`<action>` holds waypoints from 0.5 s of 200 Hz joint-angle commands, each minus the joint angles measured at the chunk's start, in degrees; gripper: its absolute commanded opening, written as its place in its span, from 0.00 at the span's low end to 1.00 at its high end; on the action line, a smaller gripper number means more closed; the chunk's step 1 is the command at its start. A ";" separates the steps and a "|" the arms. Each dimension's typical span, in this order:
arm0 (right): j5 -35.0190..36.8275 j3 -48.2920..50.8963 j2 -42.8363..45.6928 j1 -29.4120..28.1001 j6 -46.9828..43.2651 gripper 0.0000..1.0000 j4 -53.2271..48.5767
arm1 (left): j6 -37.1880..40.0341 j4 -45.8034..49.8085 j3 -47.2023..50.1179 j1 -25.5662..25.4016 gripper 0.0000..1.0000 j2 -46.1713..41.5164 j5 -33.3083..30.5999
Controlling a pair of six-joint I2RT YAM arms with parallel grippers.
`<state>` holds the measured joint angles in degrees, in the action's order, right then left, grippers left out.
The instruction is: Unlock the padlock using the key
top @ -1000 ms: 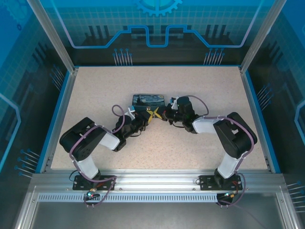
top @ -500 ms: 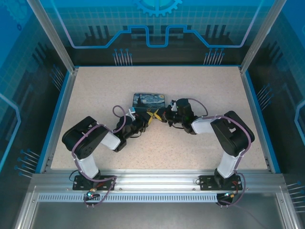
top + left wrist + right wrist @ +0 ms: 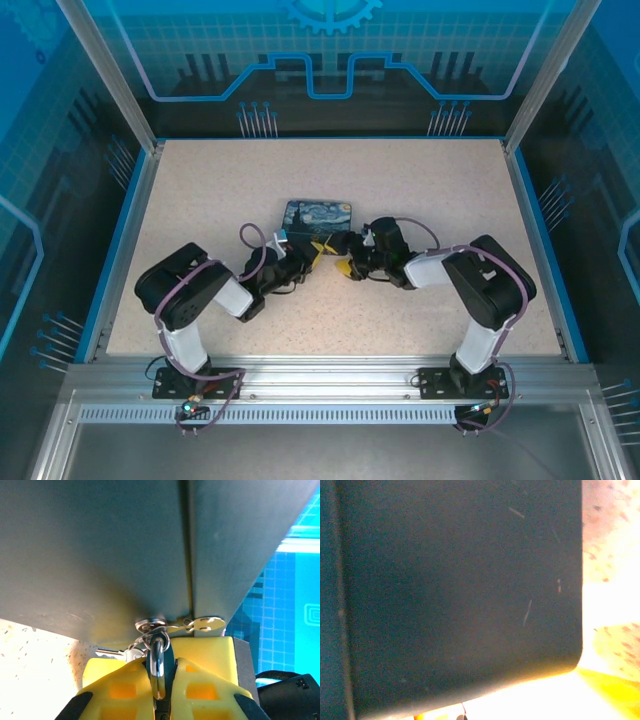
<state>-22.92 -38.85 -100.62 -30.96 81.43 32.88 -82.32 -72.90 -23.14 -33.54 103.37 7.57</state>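
Note:
In the left wrist view my left gripper is shut on the padlock, a small dark bluish body with a silver shackle pinched between the yellow fingers. A ring through the shackle carries the golden key, lying flat against the box's dark side, and a silver key. From above, the left gripper sits at the near edge of the Starry Night box. My right gripper lies just to its right, apart from it. One of its yellow fingers shows far to the side, so the jaws look open.
The box's dark wall stands close in front of the right wrist camera. Speckled tabletop spreads around the box, bounded by a blue rim and the metal frame posts.
My right gripper has let go, opened and drawn back toward the near right, away from the left gripper's tips. The box has shifted slightly. The left gripper still holds the padlock.

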 commanded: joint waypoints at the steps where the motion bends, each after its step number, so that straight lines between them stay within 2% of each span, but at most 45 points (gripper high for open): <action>1: -5.68 0.79 4.61 -0.60 -5.18 0.79 0.37 | 2.09 -7.25 0.23 -3.06 0.00 1.21 9.30; 26: -6.39 1.34 10.58 0.58 -12.31 0.80 -7.68 | 1.97 -7.25 0.21 -2.78 0.00 1.78 9.49; 51: -4.80 -1.47 17.22 0.92 -23.66 0.79 -22.02 | 1.67 -7.25 0.05 -2.38 0.00 1.95 9.74; 74: 2.00 -8.17 20.79 -0.59 -39.23 0.74 -40.05 | 1.15 -7.25 0.05 -2.15 0.00 1.89 9.86; 100: 10.28 -11.17 22.59 -2.53 -51.59 0.62 -49.12 | 0.31 -7.25 0.04 -2.02 0.00 1.75 9.99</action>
<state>-21.23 -46.96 -79.96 -31.79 47.42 -1.23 -82.13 -74.41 -23.09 -35.42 104.92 14.46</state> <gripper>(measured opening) 0.674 0.093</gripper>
